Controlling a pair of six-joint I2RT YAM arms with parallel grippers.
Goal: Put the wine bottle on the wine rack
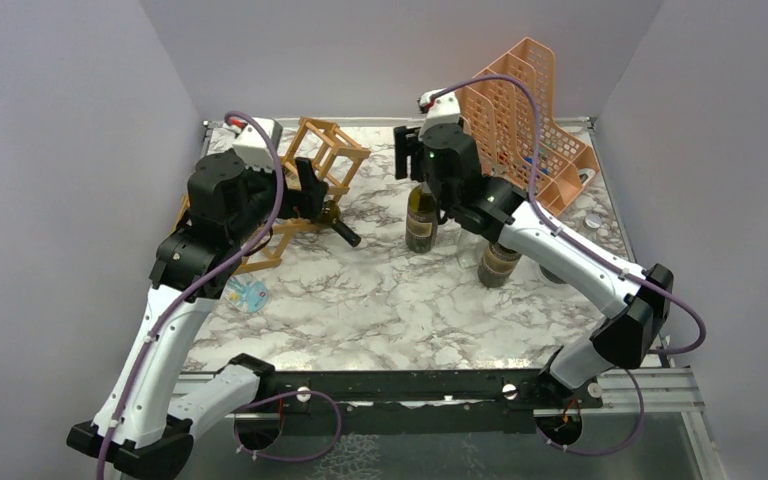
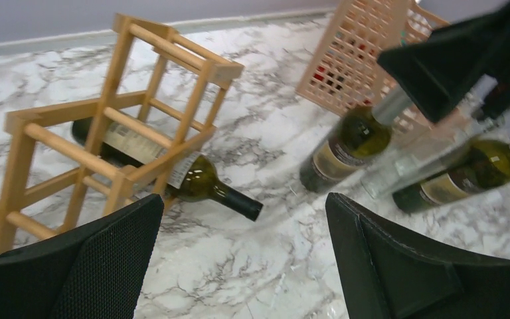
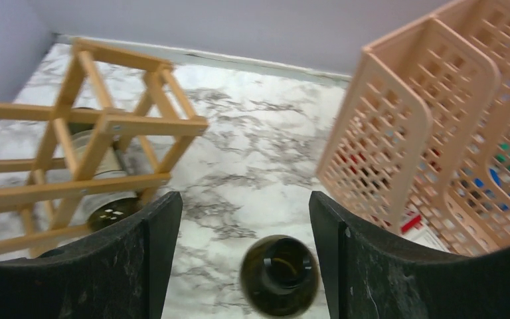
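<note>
A: Risks, biggest item first?

B: Wine rack, 10 o'clock on the bench. Light stick frame that looks to sit askew; I cannot tell if it rests flat. Left gripper hangs just beside it, jaws released wide, nothing between them. My read: a finger catching a stick on the way out would tip the frame.

A: And the wine bottle?

B: Wine bottle lies on its side in a low cell, neck poking out toward 4 o'clock. The task looks still under way. A nudge to that neck could roll or drag it out.

A: Right side?

B: Right gripper straddles the top of an upright bottle, jaws apart, gaps on both sides, gripping nothing. An off-centre close could topple it toward the second upright bottle at its 4 o'clock.

A: Containers?

B: Rack: one bottle, no other seen in it. File holder, peach mesh, 1 o'clock: red, blue and green bits show through the holes, too hidden to name.
</note>
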